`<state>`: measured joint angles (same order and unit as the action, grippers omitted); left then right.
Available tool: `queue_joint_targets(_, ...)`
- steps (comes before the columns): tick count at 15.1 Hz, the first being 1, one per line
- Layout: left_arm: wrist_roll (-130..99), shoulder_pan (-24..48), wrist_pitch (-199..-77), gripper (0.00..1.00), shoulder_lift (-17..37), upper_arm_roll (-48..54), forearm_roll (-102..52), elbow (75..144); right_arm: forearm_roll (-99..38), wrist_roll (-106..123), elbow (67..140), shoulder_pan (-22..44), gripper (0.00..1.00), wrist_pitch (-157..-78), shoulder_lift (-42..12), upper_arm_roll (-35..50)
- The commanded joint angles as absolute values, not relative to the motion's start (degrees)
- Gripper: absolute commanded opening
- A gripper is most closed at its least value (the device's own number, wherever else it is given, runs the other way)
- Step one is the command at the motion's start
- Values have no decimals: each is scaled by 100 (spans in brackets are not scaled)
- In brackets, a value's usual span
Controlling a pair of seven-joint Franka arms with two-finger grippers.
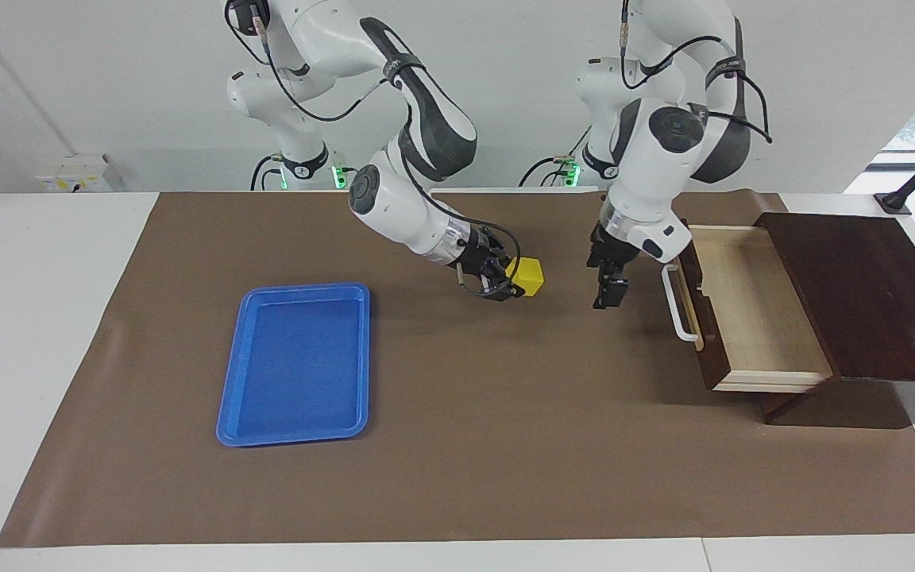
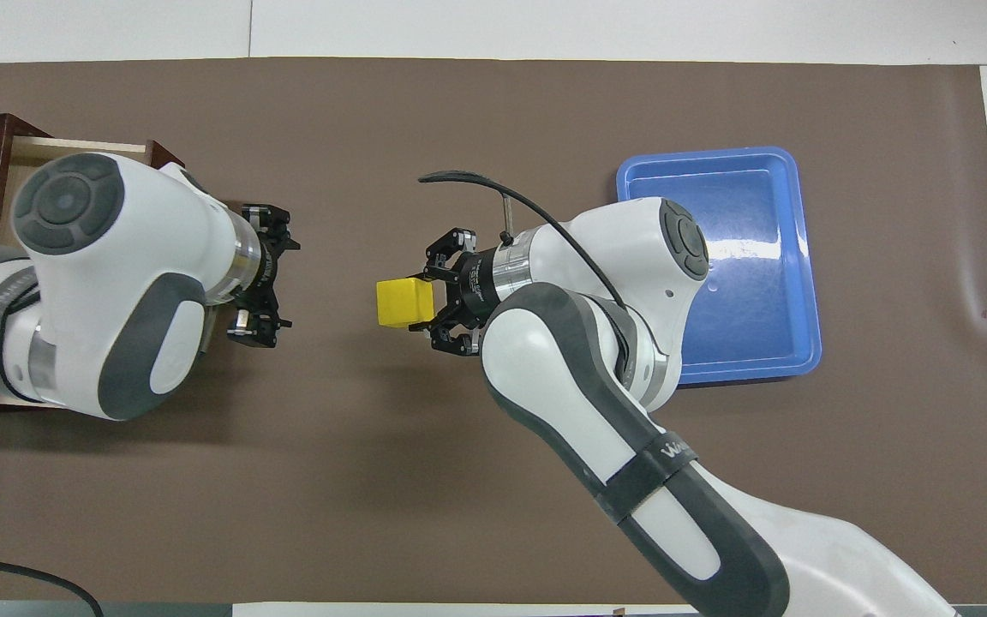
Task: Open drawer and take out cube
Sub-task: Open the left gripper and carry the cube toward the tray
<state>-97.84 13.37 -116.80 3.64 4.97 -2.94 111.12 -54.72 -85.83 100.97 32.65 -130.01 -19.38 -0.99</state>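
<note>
White desk [image 1: 44,318] covered by a brown mat [image 1: 457,461], white wall at 12 o'clock in the facing view. The drawer [image 1: 751,310] stands pulled out of its dark wooden box [image 1: 870,294] at the left arm's end, pale interior exposed. The right gripper [image 1: 515,284], raised over the mat, is closed on the yellow cube [image 1: 529,276]. The left gripper [image 1: 610,292] hangs just beside the drawer's white handle [image 1: 678,306]; it is wide open. A blue tray [image 1: 231,397] lies toward the right arm's end.
</note>
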Motion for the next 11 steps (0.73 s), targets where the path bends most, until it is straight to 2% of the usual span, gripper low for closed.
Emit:
queue_joint_targets(1, -9151, 889, -11935, 100, 316, 536, -246, 11355, -5449, -8411, 9896, 3077, 0, -12788, -2039, -62)
queue_joint_targets(5, -8229, 257, -12882, 100, 378, 545, 272, 11838, -5458, -7999, 9765, 2271, 0, -11956, -2039, -70)
queue_joint_targets(11, -6629, -956, -12981, 100, 483, 536, 325, 11654, -5336, -6375, 9835, 328, 0, -10329, -2039, -105)
